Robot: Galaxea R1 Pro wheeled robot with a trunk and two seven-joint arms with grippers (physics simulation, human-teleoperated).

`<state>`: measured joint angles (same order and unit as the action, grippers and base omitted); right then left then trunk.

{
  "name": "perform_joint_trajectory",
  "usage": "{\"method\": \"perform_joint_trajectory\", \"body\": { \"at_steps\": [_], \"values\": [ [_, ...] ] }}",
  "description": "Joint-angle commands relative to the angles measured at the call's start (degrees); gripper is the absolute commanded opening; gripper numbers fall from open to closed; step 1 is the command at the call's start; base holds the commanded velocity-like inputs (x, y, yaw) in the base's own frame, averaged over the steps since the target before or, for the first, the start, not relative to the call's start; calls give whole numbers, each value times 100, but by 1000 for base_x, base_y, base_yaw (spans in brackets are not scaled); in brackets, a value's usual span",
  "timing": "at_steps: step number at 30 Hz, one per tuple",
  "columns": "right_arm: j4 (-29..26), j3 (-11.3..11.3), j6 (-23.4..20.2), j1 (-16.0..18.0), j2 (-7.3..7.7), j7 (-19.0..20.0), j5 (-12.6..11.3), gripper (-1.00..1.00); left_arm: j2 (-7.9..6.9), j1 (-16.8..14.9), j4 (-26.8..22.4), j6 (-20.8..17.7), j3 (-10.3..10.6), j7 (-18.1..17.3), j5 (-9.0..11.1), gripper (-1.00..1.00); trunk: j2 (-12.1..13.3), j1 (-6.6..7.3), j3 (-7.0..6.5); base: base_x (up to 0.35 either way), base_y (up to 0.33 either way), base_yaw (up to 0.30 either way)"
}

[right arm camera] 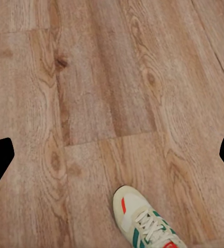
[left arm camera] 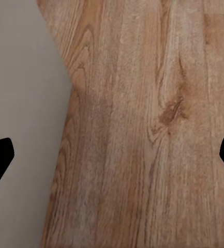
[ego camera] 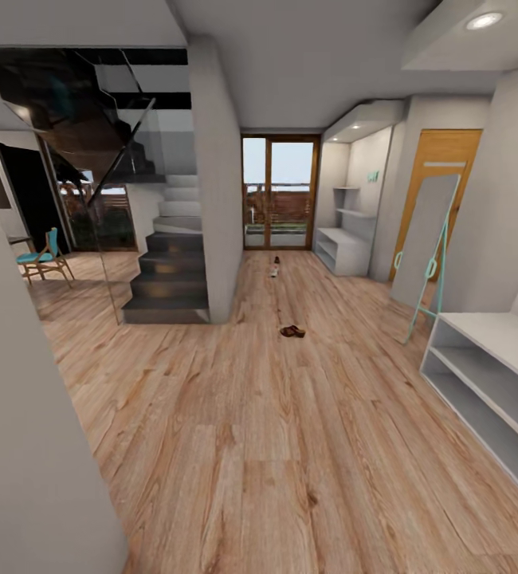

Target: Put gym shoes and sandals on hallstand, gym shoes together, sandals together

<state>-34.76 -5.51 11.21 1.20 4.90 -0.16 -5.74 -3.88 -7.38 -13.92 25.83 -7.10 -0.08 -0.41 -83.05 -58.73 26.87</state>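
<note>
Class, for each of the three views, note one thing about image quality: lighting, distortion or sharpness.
Head view: wide-angle bending of walls, a bright ceiling light, and the far shoes small and soft. Left wrist view: even light, floor grain slightly blurred, no hard shadow. Right wrist view: the gym shoe is cut by the frame edge, and softly lit.

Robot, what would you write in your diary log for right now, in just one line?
phase: searching | gym shoe: on corridor floor, seen by right wrist | sandal: on floor ahead | hallstand: at right, shelves bare | grippers: open, holding nothing
</note>
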Motion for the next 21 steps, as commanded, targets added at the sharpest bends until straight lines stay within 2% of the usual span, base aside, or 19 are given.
{"method": "perform_joint_trajectory", "body": {
  "at_steps": [1,8,21],
  "values": [
    [2,12,21,3,2,-2,-59,100,1,-5,4,19,-14,-1,-5,100,-3,0,6,23,0,-24],
    [-6,19,25,3,2,4,-53,100,1,-5,3,24,-15,-1,-8,100,-3,0,6,158,0,-11],
    [-14,23,161,3,2,8,-51,100,-7,-8,3,36,-19,-1,-7,100,-3,0,6,311,0,-1]
  ]
}}
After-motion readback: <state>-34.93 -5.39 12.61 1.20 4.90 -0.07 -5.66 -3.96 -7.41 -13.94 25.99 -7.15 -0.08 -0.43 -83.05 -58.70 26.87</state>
